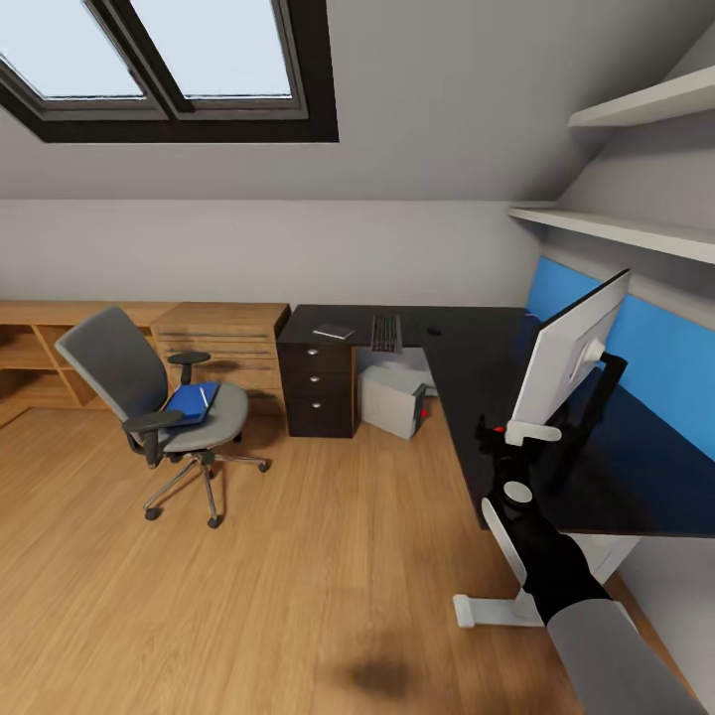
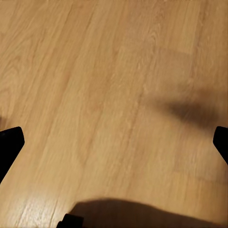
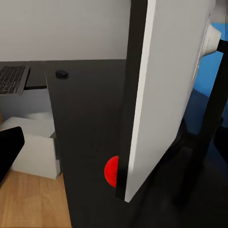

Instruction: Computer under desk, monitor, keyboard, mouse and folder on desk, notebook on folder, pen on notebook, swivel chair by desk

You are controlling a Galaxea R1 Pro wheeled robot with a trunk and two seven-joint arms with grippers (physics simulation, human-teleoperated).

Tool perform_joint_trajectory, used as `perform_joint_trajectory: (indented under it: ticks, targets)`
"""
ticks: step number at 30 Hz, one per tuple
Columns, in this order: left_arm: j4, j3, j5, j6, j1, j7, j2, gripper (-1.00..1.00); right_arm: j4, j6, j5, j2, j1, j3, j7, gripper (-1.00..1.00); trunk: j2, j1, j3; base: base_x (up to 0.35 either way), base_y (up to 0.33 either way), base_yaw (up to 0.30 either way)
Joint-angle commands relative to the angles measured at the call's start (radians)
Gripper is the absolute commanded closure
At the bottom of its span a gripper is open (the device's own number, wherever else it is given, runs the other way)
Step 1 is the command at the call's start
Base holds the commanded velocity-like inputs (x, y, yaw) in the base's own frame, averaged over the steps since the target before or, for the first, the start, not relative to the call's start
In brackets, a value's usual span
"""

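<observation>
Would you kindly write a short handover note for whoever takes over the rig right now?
Right gripper: at the monitor, which stands on the desk; grip itself hidden.
Left gripper: jaws open over bare floor.
On the desk: keyboard, mouse, notebook.
Computer sits under the desk.
Folder with pen lies on the swivel chair, which stands away from the desk.
Left: group keyboard and mouse beside the monitor, move folder, stack notebook and pen, bring the chair over.

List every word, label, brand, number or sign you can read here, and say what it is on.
None can be read.
keyboard: any key legends are too small to read.
monitor: seen from its blank light back; no brand mark shows.
computer: plain, apart from a small red spot.
</observation>
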Motion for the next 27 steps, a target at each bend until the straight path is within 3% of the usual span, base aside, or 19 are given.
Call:
perform_joint_trajectory:
  ticks: [1,7,17,27]
  targets:
    - [0.0,-0.008,0.006,-0.004,-0.001,0.007,0.001,-1.0,-0.001,0.0,-0.01,-0.002,-0.001,0.005,-0.009,-1.0,-0.001,0.0,-0.001,0.004,0.0,0.0]
    - [0.0,-0.008,0.006,-0.004,-0.001,0.007,0.0,-1.0,-0.001,-0.001,-0.01,-0.003,-0.001,0.003,-0.013,-1.0,-0.001,0.0,-0.001,0.002,0.0,0.0]
    - [0.001,-0.009,0.006,-0.004,-0.001,0.007,0.0,-1.0,0.0,-0.003,-0.01,-0.004,-0.001,-0.069,-0.014,-1.0,-0.001,0.0,-0.001,0.0,0.0,0.0]
    - [0.002,-0.009,0.006,-0.004,-0.001,0.007,0.0,-1.0,0.0,-0.001,-0.01,-0.007,-0.001,-0.089,-0.014,-1.0,-0.001,0.0,-0.001,0.0,0.0,0.0]
